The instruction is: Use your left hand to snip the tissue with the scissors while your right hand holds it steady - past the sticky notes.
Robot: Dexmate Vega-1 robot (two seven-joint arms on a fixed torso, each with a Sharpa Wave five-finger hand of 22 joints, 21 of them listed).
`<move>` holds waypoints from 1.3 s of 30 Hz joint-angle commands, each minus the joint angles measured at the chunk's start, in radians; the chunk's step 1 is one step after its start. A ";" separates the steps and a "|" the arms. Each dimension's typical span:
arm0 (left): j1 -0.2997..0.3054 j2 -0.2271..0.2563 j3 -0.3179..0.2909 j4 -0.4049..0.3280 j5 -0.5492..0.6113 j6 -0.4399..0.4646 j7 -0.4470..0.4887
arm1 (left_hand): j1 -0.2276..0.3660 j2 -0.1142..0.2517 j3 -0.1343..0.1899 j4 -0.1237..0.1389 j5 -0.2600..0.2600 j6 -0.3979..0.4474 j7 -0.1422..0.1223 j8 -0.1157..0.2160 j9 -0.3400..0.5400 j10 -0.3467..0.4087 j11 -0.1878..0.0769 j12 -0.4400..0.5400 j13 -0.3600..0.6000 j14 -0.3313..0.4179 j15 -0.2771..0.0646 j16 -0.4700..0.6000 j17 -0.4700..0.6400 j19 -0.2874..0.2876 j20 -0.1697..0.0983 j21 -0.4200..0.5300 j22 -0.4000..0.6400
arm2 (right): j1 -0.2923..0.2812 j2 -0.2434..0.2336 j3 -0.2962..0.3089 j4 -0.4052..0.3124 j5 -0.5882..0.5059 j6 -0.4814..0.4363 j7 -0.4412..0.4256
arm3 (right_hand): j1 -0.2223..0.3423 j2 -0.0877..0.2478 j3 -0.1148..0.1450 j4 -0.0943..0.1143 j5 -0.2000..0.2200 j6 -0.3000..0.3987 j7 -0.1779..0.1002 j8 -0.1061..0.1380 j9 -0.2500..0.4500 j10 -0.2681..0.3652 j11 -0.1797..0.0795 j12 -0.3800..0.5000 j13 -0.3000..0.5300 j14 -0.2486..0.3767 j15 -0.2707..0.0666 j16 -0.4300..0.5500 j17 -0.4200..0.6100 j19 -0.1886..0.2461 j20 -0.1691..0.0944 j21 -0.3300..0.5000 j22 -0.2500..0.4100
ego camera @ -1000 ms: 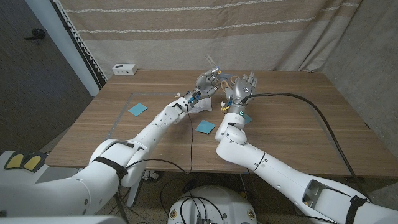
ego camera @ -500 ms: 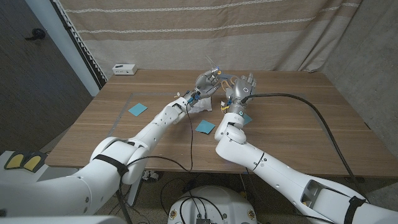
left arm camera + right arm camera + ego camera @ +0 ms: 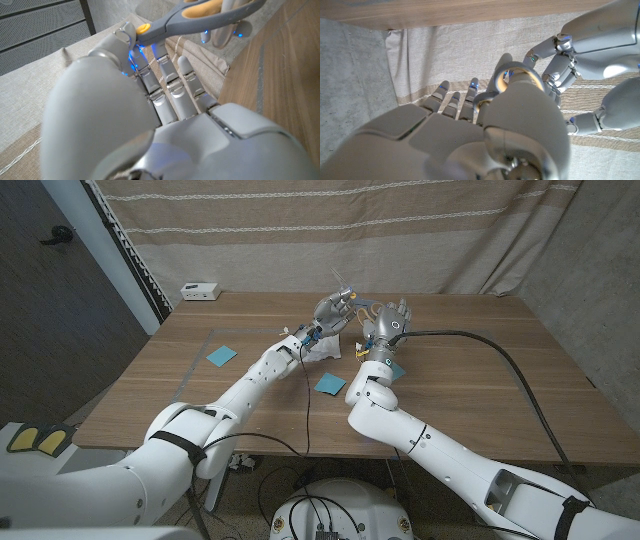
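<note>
Since a second ago I find almost no change: both hands remain raised together over the far middle of the table (image 3: 480,370), so I judge the snip not yet made. My left hand (image 3: 331,310) grips the scissors (image 3: 192,17), blade tip pointing to eleven o'clock. The right hand (image 3: 390,325) sits just beside it at three o'clock, fingers partly spread, with a scissor loop against it (whether it grips, I cannot tell). The tissue (image 3: 322,348) lies crumpled on the table under the left wrist, held by neither hand. Count: one pair of scissors, one tissue, three blue sticky notes (image 3: 221,356), one white box (image 3: 200,290) at eleven o'clock.
</note>
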 commanded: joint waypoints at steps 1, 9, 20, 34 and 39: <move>0.023 0.013 0.010 -0.055 0.006 -0.013 0.021 | -0.007 0.022 0.015 0.017 -0.010 -0.016 -0.010 -0.012 -0.006 -0.019 0.004 0.005 0.008 0.121 -0.101 0.012 0.009 -0.005 -0.114 0.004 0.003 | -0.013 -0.021 0.017 -0.020 0.028 0.056 0.011 | -0.039 0.012 0.063 0.049 -0.022 -0.029 0.010 0.057 0.086 -0.010 -0.013 -0.004 0.008 -0.014 -0.021 -0.003 0.006 -0.021 -0.009 -0.005 0.004; 0.035 0.021 0.022 -0.076 0.019 -0.027 0.043 | -0.089 0.007 0.020 0.038 -0.069 -0.020 -0.014 -0.080 -0.102 -0.074 0.000 -0.027 -0.004 0.064 -0.103 -0.024 0.009 -0.032 -0.122 -0.001 -0.003 | -0.038 -0.032 0.047 -0.035 0.049 0.110 0.007 | -0.085 0.012 0.147 0.103 -0.060 -0.063 0.026 0.132 0.193 0.001 -0.064 0.003 0.015 -0.013 -0.041 0.005 0.011 -0.031 -0.020 0.001 0.008; 0.046 0.045 0.036 -0.113 0.029 -0.011 0.065 | -0.260 -0.010 0.052 0.006 -0.115 -0.241 -0.141 -0.285 -0.178 -0.248 -0.003 -0.074 0.001 -0.195 -0.094 -0.043 -0.087 -0.094 -0.098 -0.135 -0.016 | -0.048 -0.046 0.061 -0.046 0.053 0.129 0.012 | -0.113 0.007 0.186 0.106 -0.081 -0.055 0.035 0.136 0.175 0.019 -0.027 0.011 0.017 0.008 -0.042 0.014 0.013 -0.008 -0.027 0.015 0.009; 0.078 0.073 0.046 -0.184 0.040 -0.048 0.129 | -0.425 -0.025 -0.021 -0.022 -0.104 -0.403 -0.150 -0.510 -0.167 -0.564 -0.006 -0.273 -0.081 -0.590 -0.074 -0.043 -0.235 -0.125 -0.025 -0.249 -0.013 | -0.062 -0.055 0.083 -0.058 0.066 0.157 0.014 | -0.124 -0.001 0.202 0.097 -0.094 -0.049 0.033 0.139 0.160 0.014 -0.021 0.010 0.018 0.016 -0.042 0.015 0.013 0.003 -0.028 0.020 0.008; 0.080 0.078 0.043 -0.190 0.031 -0.053 0.120 | -0.433 -0.024 -0.033 -0.020 -0.102 -0.417 -0.150 -0.519 -0.166 -0.579 -0.007 -0.277 -0.082 -0.620 -0.073 -0.042 -0.238 -0.133 -0.021 -0.257 -0.013 | -0.078 -0.064 0.102 -0.076 0.083 0.189 0.018 | -0.126 -0.002 0.204 0.096 -0.097 -0.049 0.032 0.140 0.157 0.014 -0.021 0.010 0.018 0.017 -0.042 0.015 0.012 0.005 -0.027 0.021 0.008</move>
